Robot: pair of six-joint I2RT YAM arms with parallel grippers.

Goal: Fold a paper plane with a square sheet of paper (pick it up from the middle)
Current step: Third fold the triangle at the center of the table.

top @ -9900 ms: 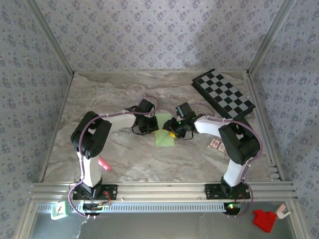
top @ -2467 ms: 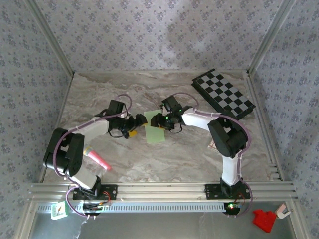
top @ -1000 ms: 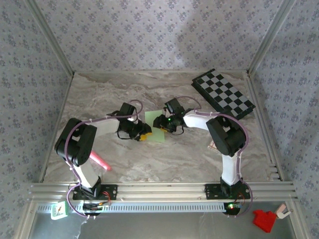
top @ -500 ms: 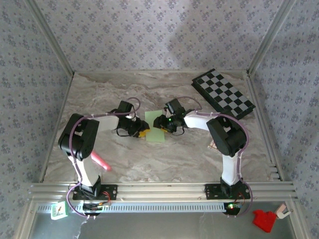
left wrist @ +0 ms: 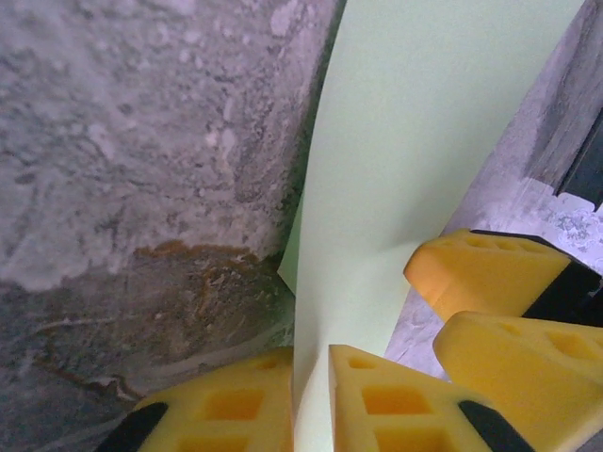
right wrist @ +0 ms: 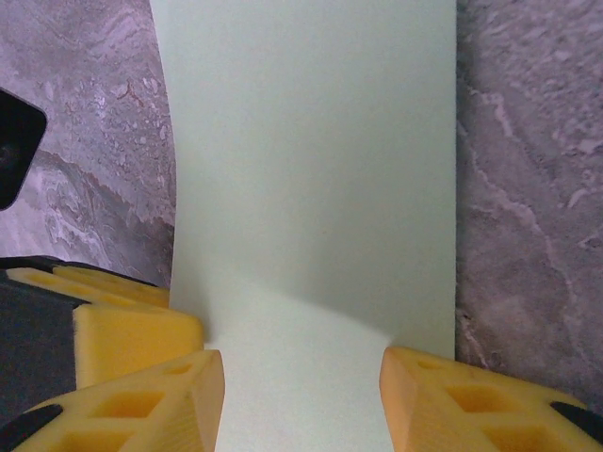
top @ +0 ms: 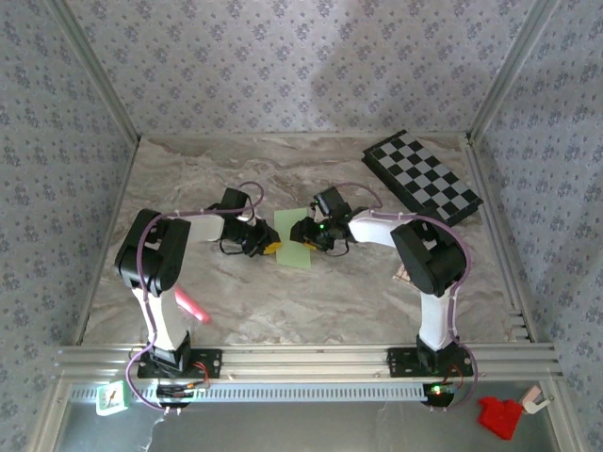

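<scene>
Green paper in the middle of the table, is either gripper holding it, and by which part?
The left gripper pinches the paper at its left edge; the right gripper stands open over it.

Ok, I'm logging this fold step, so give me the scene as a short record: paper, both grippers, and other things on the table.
paper: pale green sheet of paper, middle of the table, its left edge lifted
left: left gripper shut on that lifted edge
right: right gripper open above the sheet
board: chequered board, far right corner, untouched
marker: pink marker, near left
</scene>
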